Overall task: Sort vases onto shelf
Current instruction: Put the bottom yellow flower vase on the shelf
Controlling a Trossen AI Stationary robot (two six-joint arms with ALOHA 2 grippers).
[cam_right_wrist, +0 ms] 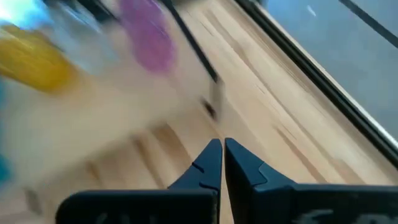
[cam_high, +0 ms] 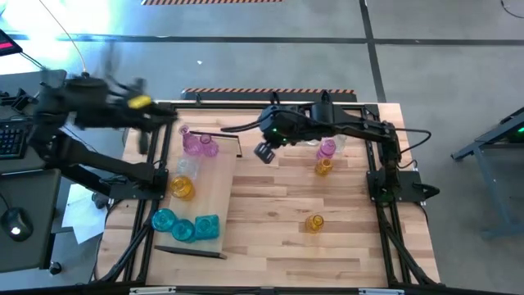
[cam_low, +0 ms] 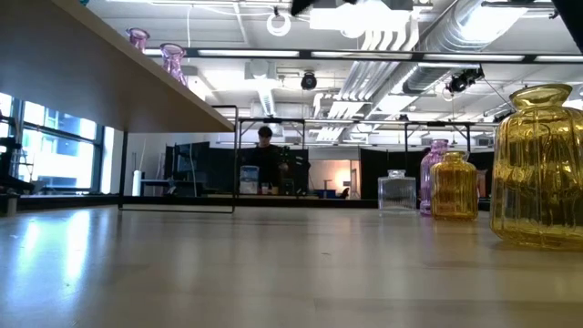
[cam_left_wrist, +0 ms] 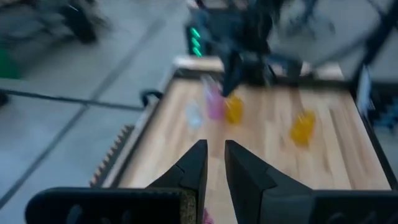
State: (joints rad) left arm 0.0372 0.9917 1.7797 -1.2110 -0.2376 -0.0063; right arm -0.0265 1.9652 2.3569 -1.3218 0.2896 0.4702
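The shelf (cam_high: 214, 184), a light-wood board, lies at the table's left. On it stand pink vases (cam_high: 196, 145), a clear vase (cam_high: 187, 167), an amber vase (cam_high: 182, 189) and three teal vases (cam_high: 184, 226). On the tabletop, far right, a pink vase (cam_high: 327, 147), an amber vase (cam_high: 323, 167) and a clear vase (cam_high: 341, 141) stand together; another amber vase (cam_high: 314, 222) stands alone nearer. My left gripper (cam_high: 169, 115) (cam_left_wrist: 216, 155) hovers, blurred, over the shelf's far left end, fingers a narrow gap apart, empty. My right gripper (cam_high: 264, 152) (cam_right_wrist: 222, 152) hangs shut and empty by the shelf's far right corner.
A thin dark rail (cam_high: 190, 251) lies along the shelf's near end and another (cam_high: 233, 135) at its far end. Bare tabletop (cam_high: 278, 238) stretches between the shelf and the lone amber vase. A person (cam_low: 266, 157) stands in the room beyond the table.
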